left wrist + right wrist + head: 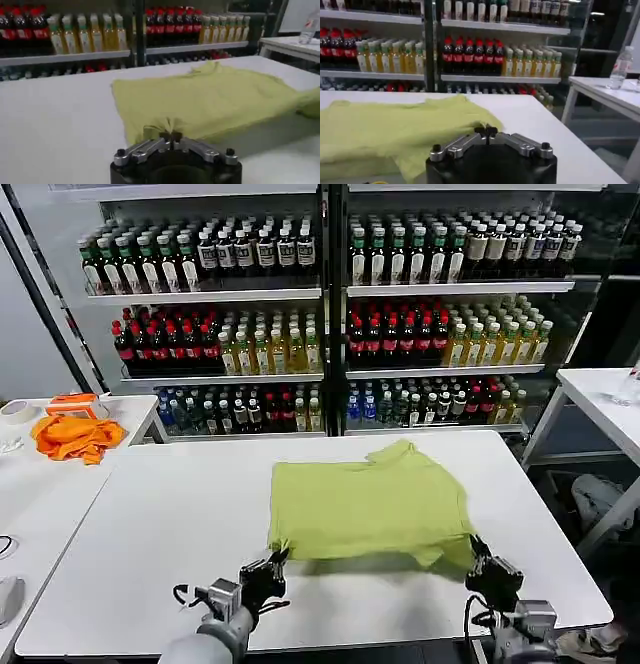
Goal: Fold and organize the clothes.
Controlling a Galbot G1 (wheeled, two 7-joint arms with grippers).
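Note:
The clothes are one light yellow-green T-shirt (370,504) spread on the white table (160,524), its near edge lifted off the surface. My left gripper (277,558) is shut on the shirt's near left corner; the left wrist view shows fabric (210,100) pinched between the closed fingertips (170,136). My right gripper (477,548) is shut on the near right corner, where the right wrist view shows the shirt (390,132) bunched at the closed tips (486,131). Both grippers hover close to the table's front edge.
An orange cloth (76,436) and a tape roll (15,411) lie on a side table to the left. Shelves of bottles (330,334) stand behind the table. Another white table (605,409) with a water bottle (621,68) stands to the right.

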